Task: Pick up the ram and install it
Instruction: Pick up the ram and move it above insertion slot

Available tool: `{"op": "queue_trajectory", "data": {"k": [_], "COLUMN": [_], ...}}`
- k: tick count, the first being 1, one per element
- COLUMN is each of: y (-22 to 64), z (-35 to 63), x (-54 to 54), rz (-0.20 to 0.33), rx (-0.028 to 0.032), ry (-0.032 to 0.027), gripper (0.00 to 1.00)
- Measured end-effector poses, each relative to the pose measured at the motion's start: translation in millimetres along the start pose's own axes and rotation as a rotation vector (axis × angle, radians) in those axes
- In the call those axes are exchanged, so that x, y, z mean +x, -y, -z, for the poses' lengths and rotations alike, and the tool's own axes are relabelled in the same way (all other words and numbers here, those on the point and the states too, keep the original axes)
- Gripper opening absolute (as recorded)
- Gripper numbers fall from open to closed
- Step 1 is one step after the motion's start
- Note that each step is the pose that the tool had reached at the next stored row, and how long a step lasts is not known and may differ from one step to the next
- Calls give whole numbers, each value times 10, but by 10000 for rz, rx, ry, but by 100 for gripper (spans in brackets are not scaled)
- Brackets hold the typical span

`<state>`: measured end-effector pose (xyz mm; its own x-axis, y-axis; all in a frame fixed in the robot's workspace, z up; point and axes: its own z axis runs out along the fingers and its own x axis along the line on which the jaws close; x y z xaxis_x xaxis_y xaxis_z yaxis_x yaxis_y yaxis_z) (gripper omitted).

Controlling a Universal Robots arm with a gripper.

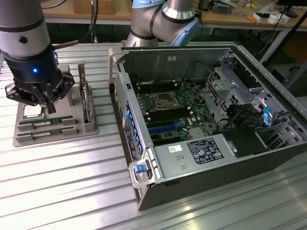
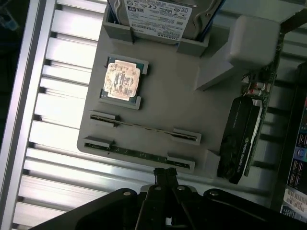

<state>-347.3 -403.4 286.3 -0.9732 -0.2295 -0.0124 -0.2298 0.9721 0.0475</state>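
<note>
Green, thin, edge-up in a slot of the grey tray (image 2: 182, 96) sits the ram (image 2: 139, 154) — the gripper (image 2: 165, 178), clenched on nothing, hangs close by.

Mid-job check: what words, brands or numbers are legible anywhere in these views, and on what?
"NVIDIA QUADRO", as far as it reads: on the black graphics card standing in the grey tray.
Hard drive, white label: print and barcodes, too small to read.
Computer case: black label and white sticker, both too small to read.
Processor chip and ram sticks: nothing legible.
</note>
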Motion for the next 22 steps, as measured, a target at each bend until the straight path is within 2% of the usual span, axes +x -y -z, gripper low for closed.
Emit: {"op": "queue_trajectory", "data": {"k": [6, 8, 13, 18, 22], "y": [1, 1, 1, 2, 2], "z": [0, 0, 0, -2, -3], "x": [0, 0, 0, 0, 0], "rz": [960, 1550, 2384, 3535, 4068], "rx": [-12, -19, -29, -43, -48], "ry": [-45, -74, -114, -168, -195], "gripper": [11, 11, 11, 11, 11]}}
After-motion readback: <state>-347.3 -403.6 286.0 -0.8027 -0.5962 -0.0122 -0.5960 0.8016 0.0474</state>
